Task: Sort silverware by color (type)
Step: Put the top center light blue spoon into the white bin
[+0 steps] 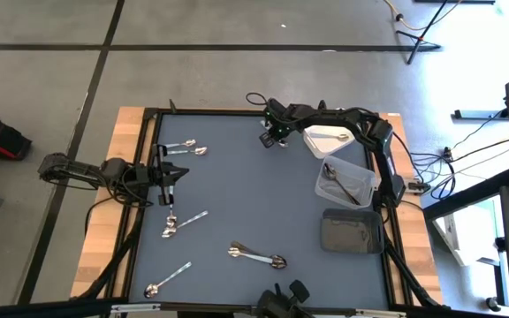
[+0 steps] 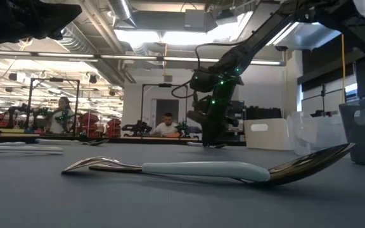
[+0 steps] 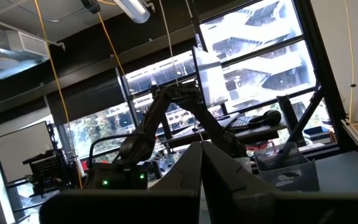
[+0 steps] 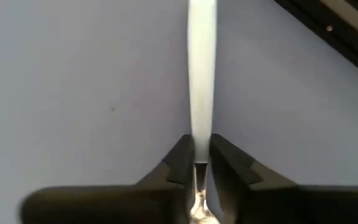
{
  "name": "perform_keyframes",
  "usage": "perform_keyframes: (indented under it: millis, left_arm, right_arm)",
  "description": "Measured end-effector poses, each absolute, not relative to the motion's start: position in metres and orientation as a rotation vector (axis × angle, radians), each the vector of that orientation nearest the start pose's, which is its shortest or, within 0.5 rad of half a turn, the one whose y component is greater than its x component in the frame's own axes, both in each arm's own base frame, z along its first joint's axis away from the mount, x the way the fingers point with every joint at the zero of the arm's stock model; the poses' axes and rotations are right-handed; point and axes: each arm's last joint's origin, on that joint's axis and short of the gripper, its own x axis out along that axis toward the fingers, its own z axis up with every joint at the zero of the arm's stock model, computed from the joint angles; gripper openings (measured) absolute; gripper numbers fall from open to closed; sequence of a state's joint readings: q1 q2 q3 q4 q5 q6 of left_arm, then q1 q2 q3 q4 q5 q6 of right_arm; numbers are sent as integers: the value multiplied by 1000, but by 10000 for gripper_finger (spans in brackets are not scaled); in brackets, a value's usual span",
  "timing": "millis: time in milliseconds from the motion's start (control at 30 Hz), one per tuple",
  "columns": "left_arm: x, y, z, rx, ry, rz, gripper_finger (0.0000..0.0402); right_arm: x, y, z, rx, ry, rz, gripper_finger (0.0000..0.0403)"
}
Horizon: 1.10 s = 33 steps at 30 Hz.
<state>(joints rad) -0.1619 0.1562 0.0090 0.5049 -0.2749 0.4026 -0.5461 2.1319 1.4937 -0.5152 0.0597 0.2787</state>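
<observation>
Between right jaws (image 4: 201, 163): pale spoon (image 4: 202, 74), bowl end hidden below.

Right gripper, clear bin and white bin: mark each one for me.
Right gripper (image 1: 267, 139): high view, between its fingertips at the mat's far edge.
Clear bin (image 1: 367, 181): high view, on its right rim.
White bin (image 1: 315, 146): high view, on its near-left rim.

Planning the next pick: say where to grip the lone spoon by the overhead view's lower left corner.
Probably mid-handle on the spoon, from straight above, closing across the slim handle: it lies flat and diagonal, bowl toward the corner.
</observation>
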Motion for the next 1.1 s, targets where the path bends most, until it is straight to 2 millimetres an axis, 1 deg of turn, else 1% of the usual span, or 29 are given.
perform_keyframes:
  millis: [33, 100, 267, 333, 400, 500, 600, 700, 833, 933, 1100]
  left_arm:
    - [100, -8, 201, 320, -321, 180, 2]
    - [100, -8, 201, 316, -322, 179, 2]
    - [100, -8, 201, 316, -322, 179, 2]
    - [100, -8, 201, 315, -322, 179, 2]
    - [100, -9, 202, 313, -328, 169, 2]
    - [100, -10, 202, 321, -339, 130, 2]
    - [100, -10, 202, 322, -340, 125, 2]
    - [100, -10, 202, 321, -340, 124, 2]
    - [100, -10, 202, 321, -340, 124, 2]
    - [100, -10, 202, 320, -340, 124, 2]
    - [100, -10, 202, 320, -340, 124, 2]
  right_arm:
    - [368, -226, 141, 516, 1062, -692, 21]
    - [369, -225, 141, 489, 1070, -679, 8]
    - [369, -225, 142, 447, 1082, -680, 21]
    - [370, -222, 144, 429, 1086, -668, 17]
    - [371, -217, 151, 393, 1080, -658, 9]
    - [376, -202, 169, 353, 1055, -628, 5]
    - [378, -185, 188, 314, 1042, -585, 10]
    - [377, -165, 212, 287, 1009, -547, 12]
    - [372, -138, 242, 254, 982, -494, 13]
    - [362, -117, 265, 235, 987, -456, 14]
    - [336, -86, 300, 224, 999, -429, 14]
